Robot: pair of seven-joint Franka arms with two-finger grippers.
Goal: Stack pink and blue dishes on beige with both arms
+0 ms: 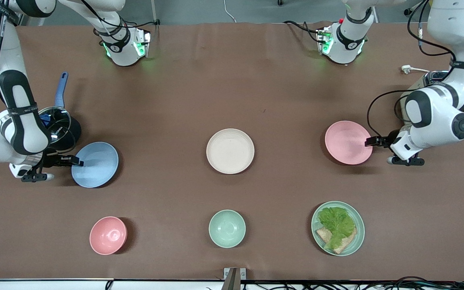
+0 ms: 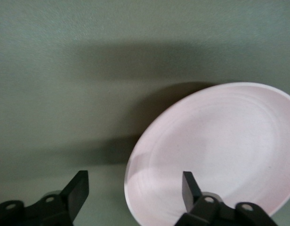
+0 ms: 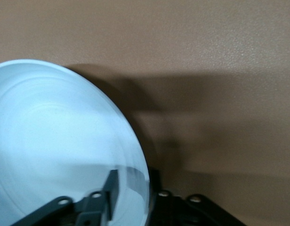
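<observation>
The beige plate point(image 1: 230, 151) lies flat at the table's middle. Toward the right arm's end, the light blue plate point(image 1: 95, 164) point(image 3: 55, 141) looks tipped. My right gripper point(image 1: 75, 162) point(image 3: 135, 193) is closing on its rim, one finger on the inner face and the other under the edge. Toward the left arm's end is the pale pink plate point(image 1: 348, 142) point(image 2: 215, 150). My left gripper point(image 1: 373, 141) point(image 2: 134, 188) is open at its rim. One finger point(image 2: 189, 188) is over the plate's inside, the other point(image 2: 79, 188) is off the plate over the cloth.
A dark pot with a glass lid point(image 1: 56, 123) and a blue handle point(image 1: 61, 88) stands by the right arm. Nearer the front camera are a small pink bowl point(image 1: 108, 235), a mint-green bowl point(image 1: 227, 228) and a mint plate point(image 1: 357, 241) with lettuce and bread.
</observation>
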